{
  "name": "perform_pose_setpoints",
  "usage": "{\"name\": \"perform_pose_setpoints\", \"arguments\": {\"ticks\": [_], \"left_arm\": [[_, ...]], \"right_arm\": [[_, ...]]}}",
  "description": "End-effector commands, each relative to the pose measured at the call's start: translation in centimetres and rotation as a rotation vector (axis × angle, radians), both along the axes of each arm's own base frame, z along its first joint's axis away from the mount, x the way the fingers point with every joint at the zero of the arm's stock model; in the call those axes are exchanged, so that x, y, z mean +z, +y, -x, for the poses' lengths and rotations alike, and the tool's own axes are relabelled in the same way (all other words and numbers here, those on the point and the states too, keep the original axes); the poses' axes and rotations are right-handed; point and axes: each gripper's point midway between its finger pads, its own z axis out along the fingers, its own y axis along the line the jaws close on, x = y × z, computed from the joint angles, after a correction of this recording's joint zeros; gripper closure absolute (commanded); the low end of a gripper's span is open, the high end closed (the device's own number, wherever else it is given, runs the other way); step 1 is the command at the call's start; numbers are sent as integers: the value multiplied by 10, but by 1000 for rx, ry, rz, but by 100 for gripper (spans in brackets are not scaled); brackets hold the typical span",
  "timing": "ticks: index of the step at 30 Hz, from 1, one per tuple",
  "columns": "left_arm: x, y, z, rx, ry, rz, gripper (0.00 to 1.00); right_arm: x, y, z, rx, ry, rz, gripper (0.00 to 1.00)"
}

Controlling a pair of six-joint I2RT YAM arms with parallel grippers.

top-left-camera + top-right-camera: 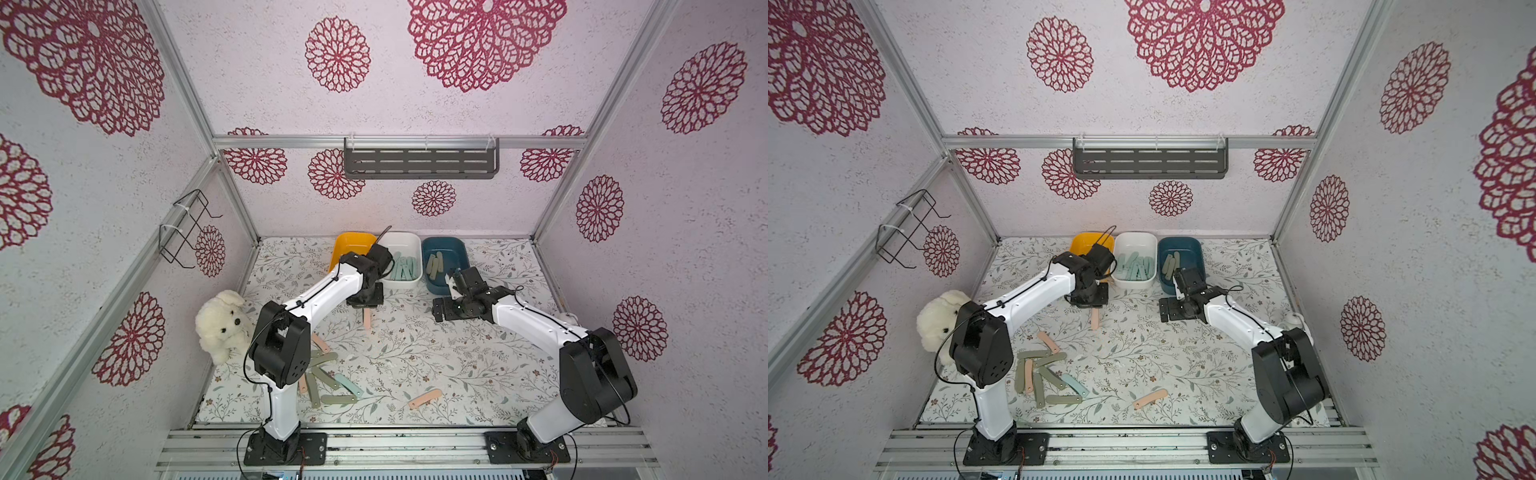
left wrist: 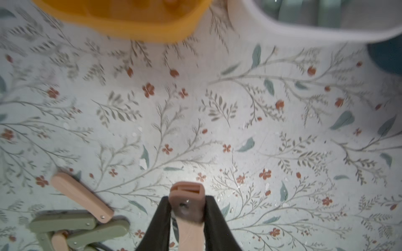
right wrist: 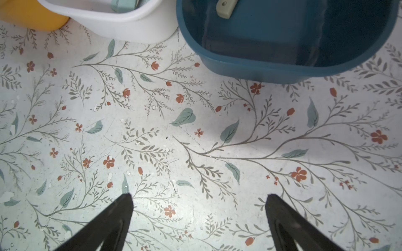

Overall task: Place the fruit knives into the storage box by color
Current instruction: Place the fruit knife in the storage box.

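While left jaws pinch pink knife (image 2: pixel 187 192) near one end, likely light, stiff, slick; right jaws wide; yellow bin (image 1: pixel 344 246) at 12 o'clock.

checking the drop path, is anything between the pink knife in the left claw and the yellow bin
Nothing visible: in the left wrist view only bare mat lies between the pink knife and the yellow bin.

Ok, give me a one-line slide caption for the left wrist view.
Left gripper shut on a peach-pink fruit knife; yellow box and white box ahead, loose knives on the table.
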Motion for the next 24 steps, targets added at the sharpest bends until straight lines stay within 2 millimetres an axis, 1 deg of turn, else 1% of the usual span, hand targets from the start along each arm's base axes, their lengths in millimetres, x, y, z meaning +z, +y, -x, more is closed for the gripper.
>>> {"name": "perform_pose_setpoints", "arguments": {"ticks": [1, 5, 8, 10, 13, 16, 20, 23, 24], "left_arm": [[14, 29, -34, -19, -38, -123, 86], [27, 53, -85, 14, -90, -173, 85], [27, 64, -121, 28, -127, -176, 85], [21, 66, -144, 23, -150, -156, 85], [4, 66, -170, 4, -179, -128, 82], [-10, 62, -182, -22, -188, -100, 76], [-23, 55, -185, -64, -179, -78, 66], [-23, 50, -183, -77, -171, -61, 48], [-19, 47, -181, -80, -175, -48, 42]], "right_arm": [[17, 16, -9, 27, -31, -54, 1], [7, 23, -3, 58, 6, -60, 1], [8, 24, -1, 67, 9, -63, 1], [10, 24, 1, 73, 11, -67, 1], [12, 26, 8, 84, 24, -79, 1], [10, 26, 20, 88, 38, -92, 1], [1, 21, 40, 82, 53, -94, 1], [-8, 15, 52, 72, 52, -82, 1], [-9, 13, 54, 68, 45, -79, 1]]}}
